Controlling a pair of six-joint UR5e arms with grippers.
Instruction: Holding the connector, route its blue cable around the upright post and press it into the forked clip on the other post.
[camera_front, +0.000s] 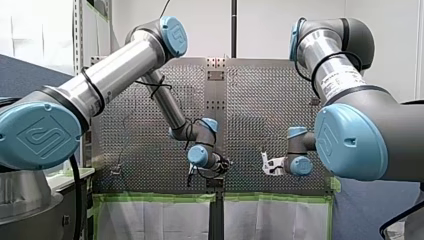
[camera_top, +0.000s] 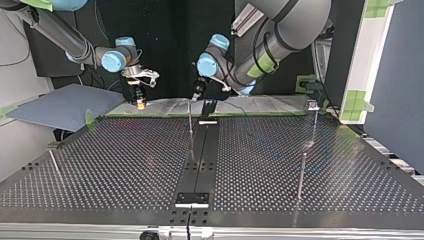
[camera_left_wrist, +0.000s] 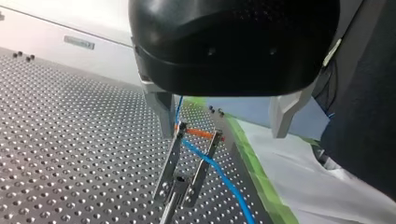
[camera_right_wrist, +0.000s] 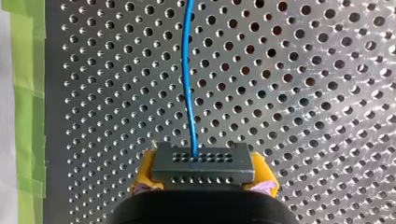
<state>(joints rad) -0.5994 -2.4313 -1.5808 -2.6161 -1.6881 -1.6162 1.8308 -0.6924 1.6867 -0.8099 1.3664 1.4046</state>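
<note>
Tabletop: perforated metal table, green tape along one edge, white sheeting past the tape.
Right gripper: yellow pads clamped on the dark connector, held over the plate.
Blue cable: leaves the connector and runs ahead over the holes. In the left wrist view it crosses the forked clip.
Left gripper: metal fingers spread wide, gripping nothing. The cable passes just beside one finger.
Seating: the cable probably lies across the prongs, not pushed down. We cannot tell for sure.
Risk 1: if we pull with the right arm, the cable could ride up out of the fork.
Risk 2: the left finger could snag the cable or knock the thin clip post askew.
Risk 3: too much tension could twist the connector in the pads.
Room: white wall behind the arms, dark backdrop in the top view, grey-blue board at that view's left.
</note>
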